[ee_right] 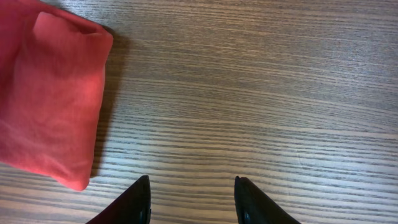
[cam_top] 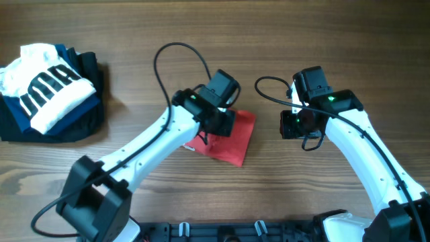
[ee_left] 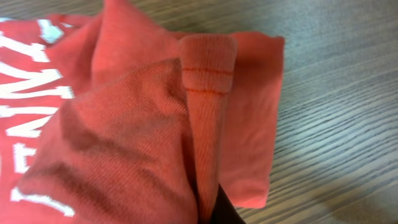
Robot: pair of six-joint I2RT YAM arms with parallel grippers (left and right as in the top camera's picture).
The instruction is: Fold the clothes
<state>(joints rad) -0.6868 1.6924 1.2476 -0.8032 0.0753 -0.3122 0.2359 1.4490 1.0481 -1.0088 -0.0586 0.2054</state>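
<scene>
Red T-shirt (cam_top: 232, 144) in the middle of the table: left gripper (ee_left: 216, 208), clenched on its hem, should lay that flat; right gripper (ee_right: 191, 199) gapes empty

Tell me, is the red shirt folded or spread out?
Folded. The red T-shirt lies as a compact rectangle, with doubled layers and rounded fold edges visible in both wrist views.
</scene>
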